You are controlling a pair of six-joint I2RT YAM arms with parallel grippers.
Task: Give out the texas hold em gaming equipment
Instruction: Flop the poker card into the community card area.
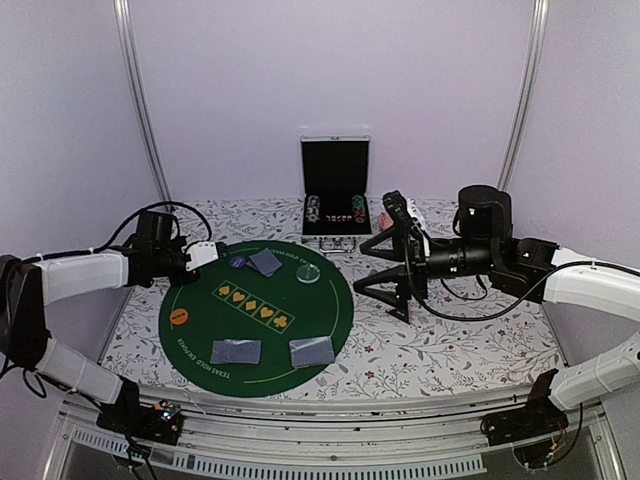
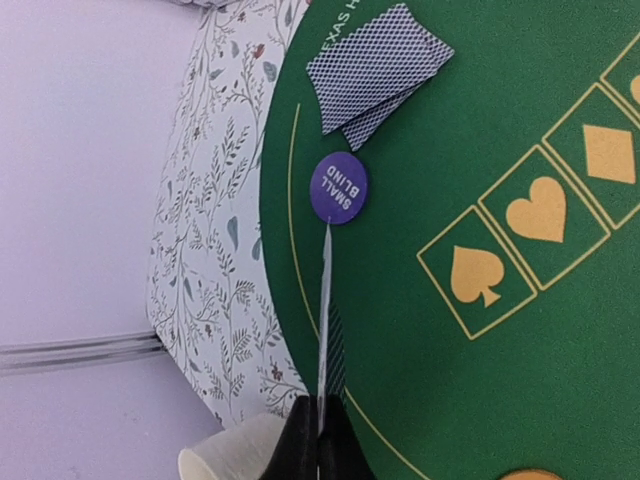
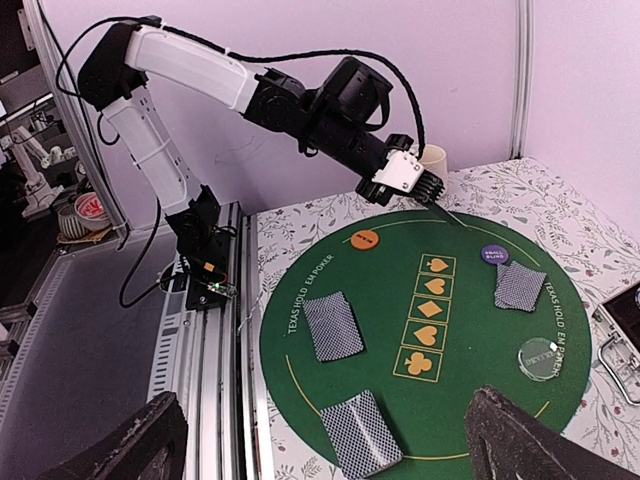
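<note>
My left gripper [image 1: 212, 254] is shut on one playing card [image 2: 325, 320], held edge-on over the far left rim of the green felt mat [image 1: 300, 310]. The card's tip reaches almost to the purple "small blind" disc [image 2: 339, 187]. A two-card pile [image 2: 378, 75] lies just beyond that disc. Two more card piles [image 1: 236, 351] [image 1: 312, 350] lie at the mat's near edge. An orange disc [image 1: 179, 317] and a pale clear disc [image 1: 311, 273] lie on the mat. My right gripper [image 1: 392, 268] is wide open and empty, right of the mat. No black triangular marker shows.
An open black case [image 1: 335, 195] with chips stands at the back, past the mat. A white mug [image 3: 432, 155] stands beside the left gripper. The flowered tablecloth [image 1: 450, 340] surrounds the mat. A metal rail [image 1: 330, 440] runs along the near edge.
</note>
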